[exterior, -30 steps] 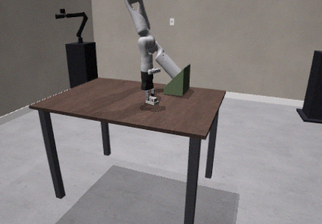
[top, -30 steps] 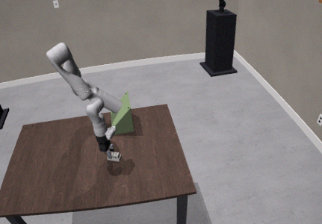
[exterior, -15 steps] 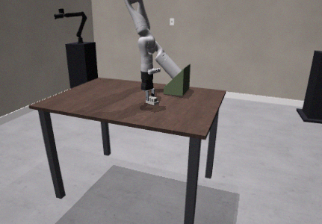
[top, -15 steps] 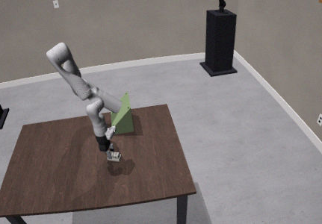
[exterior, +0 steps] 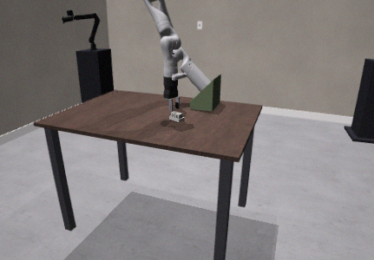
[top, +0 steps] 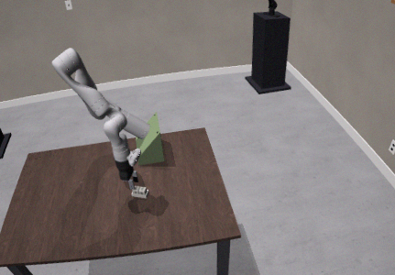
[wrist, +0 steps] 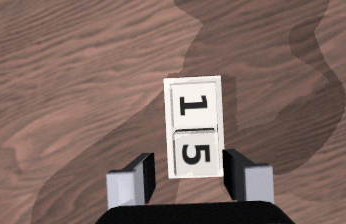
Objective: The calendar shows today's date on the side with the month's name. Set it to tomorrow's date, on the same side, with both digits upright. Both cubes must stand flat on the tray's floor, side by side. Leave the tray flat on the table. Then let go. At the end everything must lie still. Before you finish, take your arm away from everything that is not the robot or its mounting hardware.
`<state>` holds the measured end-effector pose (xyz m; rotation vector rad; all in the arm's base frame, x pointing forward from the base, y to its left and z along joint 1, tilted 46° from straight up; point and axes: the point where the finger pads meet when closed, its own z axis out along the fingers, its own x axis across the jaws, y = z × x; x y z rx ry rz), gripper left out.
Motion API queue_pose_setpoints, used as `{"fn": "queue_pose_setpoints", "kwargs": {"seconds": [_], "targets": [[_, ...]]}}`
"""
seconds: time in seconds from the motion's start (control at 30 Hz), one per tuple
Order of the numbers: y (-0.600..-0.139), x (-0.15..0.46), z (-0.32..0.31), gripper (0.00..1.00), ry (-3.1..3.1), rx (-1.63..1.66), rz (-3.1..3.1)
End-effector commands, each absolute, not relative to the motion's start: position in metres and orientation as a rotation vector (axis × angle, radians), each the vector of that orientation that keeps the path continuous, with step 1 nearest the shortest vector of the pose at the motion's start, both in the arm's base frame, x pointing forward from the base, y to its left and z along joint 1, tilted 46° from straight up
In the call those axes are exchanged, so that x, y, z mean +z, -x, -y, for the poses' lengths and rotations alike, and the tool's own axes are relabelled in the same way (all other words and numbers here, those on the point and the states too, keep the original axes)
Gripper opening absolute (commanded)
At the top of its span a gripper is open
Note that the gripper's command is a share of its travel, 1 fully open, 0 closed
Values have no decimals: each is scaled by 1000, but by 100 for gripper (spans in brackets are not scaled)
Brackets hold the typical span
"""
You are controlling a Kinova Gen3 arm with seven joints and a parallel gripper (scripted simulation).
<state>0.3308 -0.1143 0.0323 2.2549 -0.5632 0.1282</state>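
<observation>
Two small cubes, the "1" cube (wrist: pixel 195 106) and the "5" cube (wrist: pixel 196 154), sit side by side in the white tray (top: pixel 134 195) (exterior: pixel 172 119) (wrist: pixel 218 95) on the brown surface (top: pixel 82 220) (exterior: pixel 121 126) (wrist: pixel 69 65). The claw (top: pixel 133 182) (exterior: pixel 174 107) (wrist: pixel 188 168) stands apart, holding nothing. Probably they are light, stiff and somewhat slippery; I would pinch opposite cube sides, minding the tray's rim. The green mount (top: pixel 153 150) (exterior: pixel 206 100) stands well apart.

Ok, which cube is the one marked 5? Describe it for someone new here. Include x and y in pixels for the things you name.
On the brown table (top: pixel 82 220) (exterior: pixel 121 119) sits a small white tray (wrist: pixel 167 105). It holds two cubes; yours (wrist: pixel 196 154) is nearer the claw (wrist: pixel 188 168), its top showing 5, not 1.
</observation>
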Motion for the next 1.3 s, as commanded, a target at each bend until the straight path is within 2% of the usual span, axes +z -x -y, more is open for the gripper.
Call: {"fn": "queue_pose_setpoints", "kwargs": {"seconds": [0.0, 0.57, 0.6, 1.27], "targets": [[-339, 43, 98, 87, -2277, 154, 560], [-342, 69, 70, 87, -2277, 154, 560], [-342, 69, 70, 100, -2277, 154, 560], [-342, 69, 70, 100, -2277, 154, 560]]}}
